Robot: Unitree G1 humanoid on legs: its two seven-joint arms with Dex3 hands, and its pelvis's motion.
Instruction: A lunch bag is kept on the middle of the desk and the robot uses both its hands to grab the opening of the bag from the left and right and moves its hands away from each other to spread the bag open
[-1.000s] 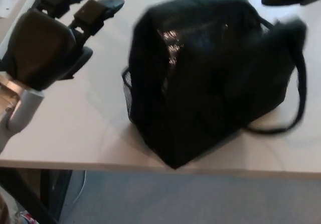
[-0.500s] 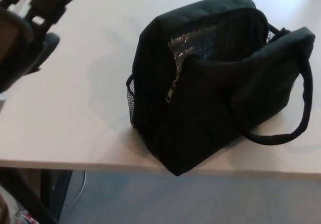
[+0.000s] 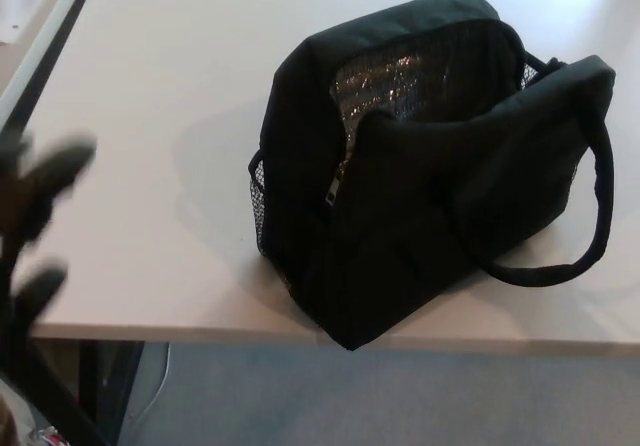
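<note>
- One pale beige flat desk top (image 3: 150, 86) fills most of the view. Its near edge runs across the lower part of the picture, and a dark strip borders it at the upper left.
- Open room: the desk surface to the left of the bag is bare up to the far edge. A narrower bare band lies to the right of the bag and behind it.
- Below the near edge, grey-blue floor (image 3: 400, 396) shows, with one dark desk leg (image 3: 92, 386) at lower left.
- One black fabric lunch bag (image 3: 420, 206) stands on the desk, right of centre in the view. Its nearest bottom corner sits at the near desk edge, so there is almost no bare desk in front of it.
- The top opening of the bag stands parted. One patch of silver foil lining (image 3: 400, 76) shows inside.
- One mesh side pocket (image 3: 258, 201) is on the bag's left end. One zipper pull (image 3: 335, 188) hangs on the front.
- One black carry strap (image 3: 590, 216) loops out at the bag's right side and rests on the desk.
- My left hand (image 3: 30, 226) is at the lower left edge of the view, blurred, well apart from the bag and holding nothing. Its fingers (image 3: 60, 166) are spread.
- My right hand does not appear in the view.
</note>
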